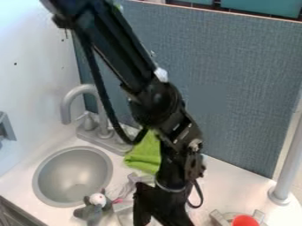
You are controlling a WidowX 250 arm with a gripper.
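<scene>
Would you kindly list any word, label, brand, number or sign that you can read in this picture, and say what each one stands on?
Nothing here can be read as text.
Black robot arm: a few small pale marks, too small to tell whether they are print.
Faucet, sink, green cloth, gray plush toy, blue-gray panel: no lettering that I can make out.

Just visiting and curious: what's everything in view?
Sink: one, grey, lower left
Faucet: one, grey, behind sink
Cloth: one, green, centre
Toy: one, grey, beside sink
Bundle: one, pale, beside toy
Round object: one, red, bottom right
Prongs: two, grey, beside it
Pole: one, grey, right
Partition: one, blue, back
Counter: one, white, below
Wall: one, white, left
Fixture: one, grey, left edge
Panels: two, teal, top right
Arm: one, black, centre
Gripper: one, black, bottom
</scene>
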